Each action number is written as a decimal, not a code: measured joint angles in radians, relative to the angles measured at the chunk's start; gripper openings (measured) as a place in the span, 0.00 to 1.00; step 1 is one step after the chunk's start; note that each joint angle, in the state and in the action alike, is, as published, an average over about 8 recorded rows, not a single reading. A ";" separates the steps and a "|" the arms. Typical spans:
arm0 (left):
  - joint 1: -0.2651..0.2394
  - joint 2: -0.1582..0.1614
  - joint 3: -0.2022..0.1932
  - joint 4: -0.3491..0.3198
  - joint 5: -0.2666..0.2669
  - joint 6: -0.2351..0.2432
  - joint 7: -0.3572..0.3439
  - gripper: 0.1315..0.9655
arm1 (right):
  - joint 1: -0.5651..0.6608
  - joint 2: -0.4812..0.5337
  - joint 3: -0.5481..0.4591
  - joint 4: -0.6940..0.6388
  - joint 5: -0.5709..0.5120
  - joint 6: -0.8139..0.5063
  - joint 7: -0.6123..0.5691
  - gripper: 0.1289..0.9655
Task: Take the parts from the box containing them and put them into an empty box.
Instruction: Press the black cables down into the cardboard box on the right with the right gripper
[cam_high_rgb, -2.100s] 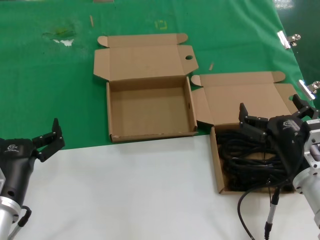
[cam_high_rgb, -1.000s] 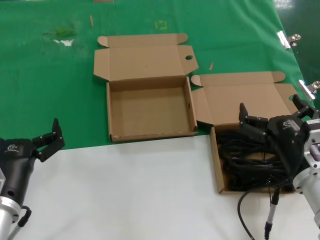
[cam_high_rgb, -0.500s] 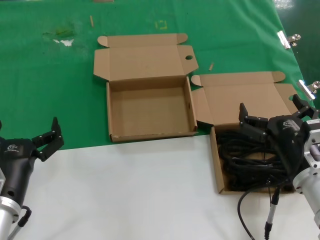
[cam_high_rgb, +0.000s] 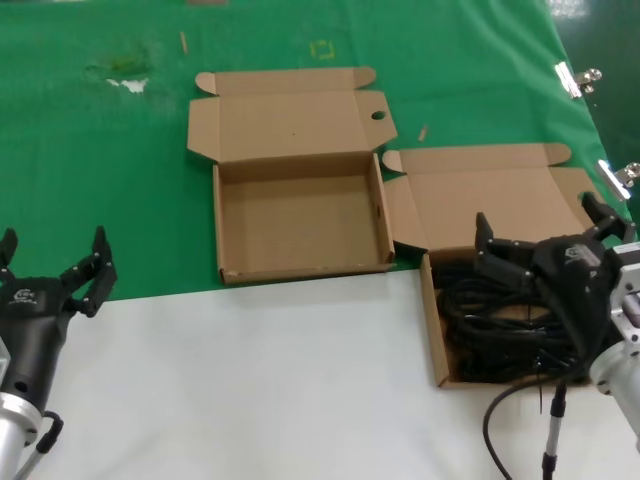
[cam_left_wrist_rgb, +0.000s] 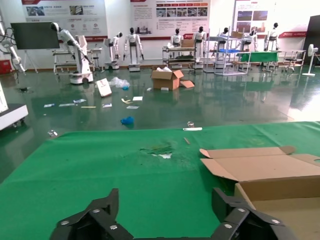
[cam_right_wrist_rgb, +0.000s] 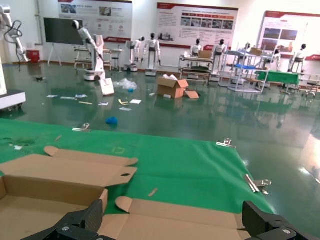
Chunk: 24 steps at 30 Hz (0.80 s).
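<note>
1. Head view: two brown cardboard mailer boxes sit with lids flipped open on the bench (cam_high_rgb: 300, 380), which is half green cloth (cam_high_rgb: 100, 180), half white. The empty box (cam_high_rgb: 300, 222) is in the middle on the green. The box containing them (cam_high_rgb: 432, 330) is to its right, nearer the robot, straddling the green/white edge, and the black power cables (cam_high_rgb: 500, 335) are piled inside it. The right tool (cam_high_rgb: 540, 235) hangs over the back of that cable box with its fingers spread wide, nothing in them. The left tool (cam_high_rgb: 52, 258) is parked far left at the cloth's edge, fingers also apart and empty.

2. Left wrist view: the left tool's (cam_left_wrist_rgb: 167, 202) two black fingertips stand well apart over the green cloth, with the empty box's open lid flaps (cam_left_wrist_rgb: 255, 162) off to one side.

3. Right wrist view: the right tool's (cam_right_wrist_rgb: 172, 220) fingertips show at the corners, wide apart. Both open lids show: the empty box's (cam_right_wrist_rgb: 65, 170) and the cable box's (cam_right_wrist_rgb: 175, 212). A small wooden stick (cam_right_wrist_rgb: 153, 192) lies on the cloth, metal clips (cam_right_wrist_rgb: 255, 182) at the cloth's edge.
</note>
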 joint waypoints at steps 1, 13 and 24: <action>0.000 0.000 0.000 0.000 0.000 0.000 0.000 0.73 | -0.004 0.012 -0.010 0.007 0.008 0.007 0.001 1.00; 0.000 0.000 0.000 0.000 0.000 0.000 0.000 0.40 | -0.032 0.209 -0.099 0.091 0.095 0.028 0.020 1.00; 0.000 0.000 0.000 0.000 0.000 0.000 0.000 0.15 | 0.020 0.527 -0.241 0.118 0.131 -0.043 0.076 1.00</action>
